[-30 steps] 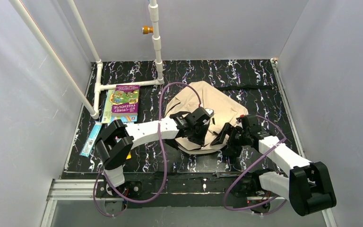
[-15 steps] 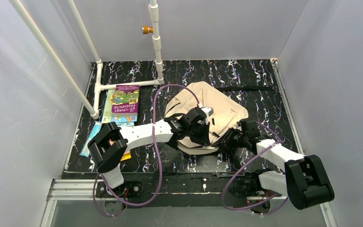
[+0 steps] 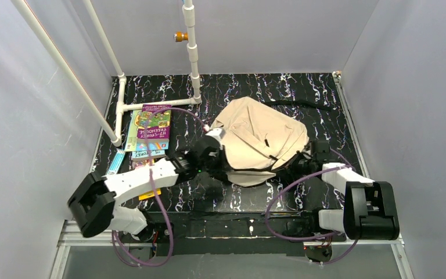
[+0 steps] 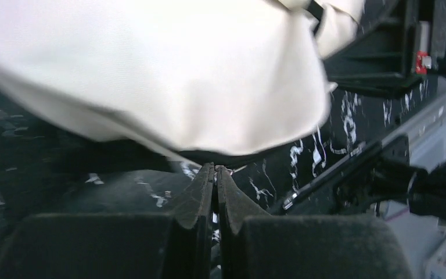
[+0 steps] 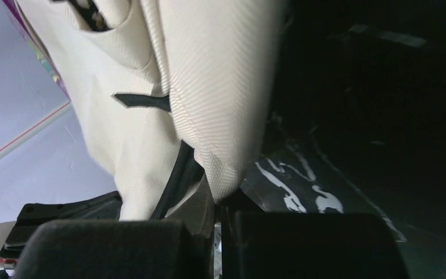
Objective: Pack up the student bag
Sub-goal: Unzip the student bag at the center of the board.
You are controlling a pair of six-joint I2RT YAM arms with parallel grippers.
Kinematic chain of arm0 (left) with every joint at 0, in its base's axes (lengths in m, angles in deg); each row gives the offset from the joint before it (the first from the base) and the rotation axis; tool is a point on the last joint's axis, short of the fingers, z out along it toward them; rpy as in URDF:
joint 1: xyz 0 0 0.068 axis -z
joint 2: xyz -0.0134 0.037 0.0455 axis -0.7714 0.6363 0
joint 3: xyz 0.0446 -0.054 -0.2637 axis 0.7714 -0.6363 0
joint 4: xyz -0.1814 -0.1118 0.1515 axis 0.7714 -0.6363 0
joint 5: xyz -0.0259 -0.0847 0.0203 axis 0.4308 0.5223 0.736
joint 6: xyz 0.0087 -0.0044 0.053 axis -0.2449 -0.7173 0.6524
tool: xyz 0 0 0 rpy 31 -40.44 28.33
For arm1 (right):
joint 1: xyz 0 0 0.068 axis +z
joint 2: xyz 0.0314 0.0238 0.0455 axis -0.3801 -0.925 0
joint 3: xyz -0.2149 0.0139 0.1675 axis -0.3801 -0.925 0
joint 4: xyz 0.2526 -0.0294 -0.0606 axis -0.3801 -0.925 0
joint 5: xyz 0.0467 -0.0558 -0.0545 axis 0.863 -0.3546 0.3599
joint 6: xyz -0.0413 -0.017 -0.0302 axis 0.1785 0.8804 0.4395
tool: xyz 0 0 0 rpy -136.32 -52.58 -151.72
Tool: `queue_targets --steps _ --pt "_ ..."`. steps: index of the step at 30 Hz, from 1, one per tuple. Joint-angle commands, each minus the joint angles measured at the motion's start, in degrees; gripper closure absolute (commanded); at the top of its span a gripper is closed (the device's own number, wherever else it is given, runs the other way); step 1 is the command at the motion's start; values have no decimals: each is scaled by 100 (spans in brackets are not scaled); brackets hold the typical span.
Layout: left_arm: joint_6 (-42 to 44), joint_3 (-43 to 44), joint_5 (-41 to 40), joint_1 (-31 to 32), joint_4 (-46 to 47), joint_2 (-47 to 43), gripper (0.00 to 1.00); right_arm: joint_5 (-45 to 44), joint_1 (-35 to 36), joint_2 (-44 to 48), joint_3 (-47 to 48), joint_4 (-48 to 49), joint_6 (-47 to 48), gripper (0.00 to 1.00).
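Observation:
The student bag [image 3: 261, 139], beige fabric with black trim, lies puffed up in the middle of the mat. My left gripper [image 3: 213, 158] is at its near left edge. In the left wrist view the jaws are pressed together, and the left gripper's [image 4: 215, 168] tips sit right at the black rim under the bag [image 4: 151, 70]. My right gripper [image 3: 305, 161] is at the bag's near right edge. In the right wrist view the right gripper [image 5: 218, 200] is shut on a fold of the bag [image 5: 209, 87] beside a black zip line.
A stack of colourful books [image 3: 149, 129] lies left of the bag, with a blue ruler-like strip [image 3: 115, 163] beside it. A white pipe frame [image 3: 151, 104] stands at the back left. A black strap [image 3: 302, 105] trails behind the bag. Grey walls close in on both sides.
The right gripper moved in and shut on the bag's right edge. The left arm drew back to the left along the near edge. The bag puffed up and shifted slightly right.

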Motion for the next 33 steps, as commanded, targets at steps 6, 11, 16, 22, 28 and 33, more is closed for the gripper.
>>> queue_targets --steps 6,11,16,22,28,33 --pt "208 -534 -380 -1152 -754 -1003 100 -476 -858 -871 915 -1320 2358 99" --pt "12 -369 486 -1149 -323 -713 100 -1841 -561 -376 1861 -2624 3422 50" --pt "-142 -236 898 -1141 -98 -490 100 -3895 1104 556 2693 -3161 3286 24" --pt "-205 -186 873 -1151 -258 -648 100 -4296 3772 -22 3724 -2878 4459 20" --pt "-353 -297 799 -1149 -269 -855 100 -4786 5340 -644 4046 -1700 5425 21" --pt "-542 -427 884 -1149 -132 -946 100 -5003 5343 -1010 3958 -1153 5485 30"
